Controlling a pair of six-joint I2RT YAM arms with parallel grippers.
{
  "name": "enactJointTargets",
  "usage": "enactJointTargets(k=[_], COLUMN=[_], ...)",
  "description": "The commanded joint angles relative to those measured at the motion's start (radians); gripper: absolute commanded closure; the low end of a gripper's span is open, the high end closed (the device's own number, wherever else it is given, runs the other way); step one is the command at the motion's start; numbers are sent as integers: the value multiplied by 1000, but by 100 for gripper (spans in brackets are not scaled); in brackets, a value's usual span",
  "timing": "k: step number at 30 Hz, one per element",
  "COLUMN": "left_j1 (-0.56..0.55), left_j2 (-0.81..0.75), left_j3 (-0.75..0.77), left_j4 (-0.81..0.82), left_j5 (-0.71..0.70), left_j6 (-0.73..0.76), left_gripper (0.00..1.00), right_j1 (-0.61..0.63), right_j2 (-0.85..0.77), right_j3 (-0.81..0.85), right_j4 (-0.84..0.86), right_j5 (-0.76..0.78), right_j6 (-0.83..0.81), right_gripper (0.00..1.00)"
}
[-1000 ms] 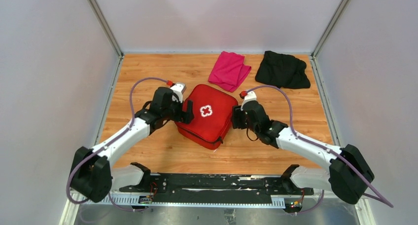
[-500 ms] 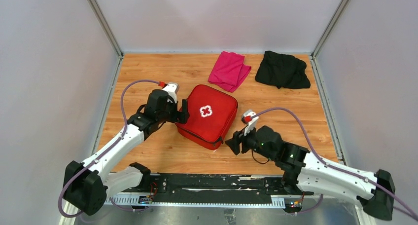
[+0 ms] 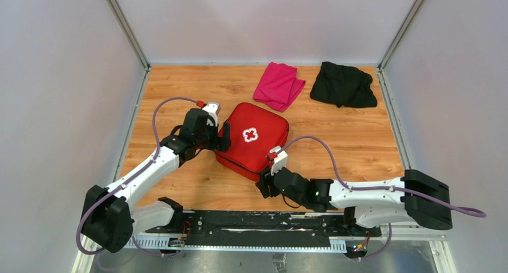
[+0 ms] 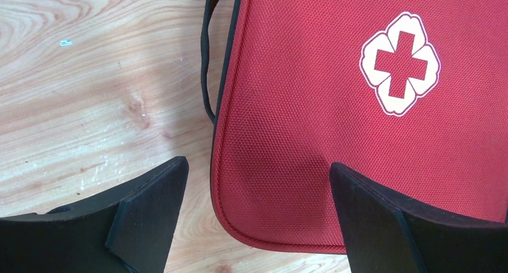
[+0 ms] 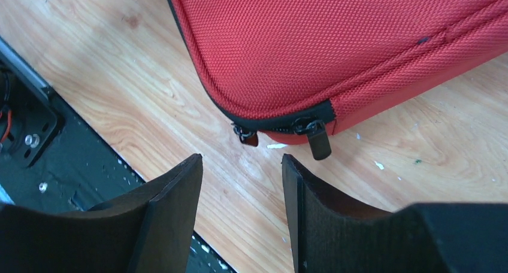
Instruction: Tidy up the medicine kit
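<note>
Viewing from the top camera: medicine kit (image 3: 251, 140) lies closed mid-tabletop (image 3: 180, 87), turned on the diagonal with one corner toward the bases. Left gripper (image 3: 224, 135) sits at its left edge. Right gripper (image 3: 262, 186) is at the near corner, having swung there from the kit's right side over the last second; the left arm has hardly shifted.

Left wrist: left gripper (image 4: 257, 165) spread, one finger over bare wood, the other over the lid near the cross emblem (image 4: 400, 63); contact unclear.

Right wrist: right gripper (image 5: 241, 159) spread and empty. Zip pulls (image 5: 317, 138) lie just ahead, slightly right of the gap, so this arm is nearer.
</note>
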Motion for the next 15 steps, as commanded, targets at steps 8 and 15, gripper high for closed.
enactJointTargets(k=[8, 15], left_j1=[-4, -4], left_j2=[21, 30], left_j3=[10, 10], left_j4=[14, 17], left_j5=[29, 42], left_j6=[-9, -8], left_gripper=[7, 7], right_j1=[32, 34], right_j2=[134, 180], right_j3=[-19, -27], right_j4=[177, 234], right_j5=[232, 263], right_j6=[148, 164], right_gripper=[50, 66])
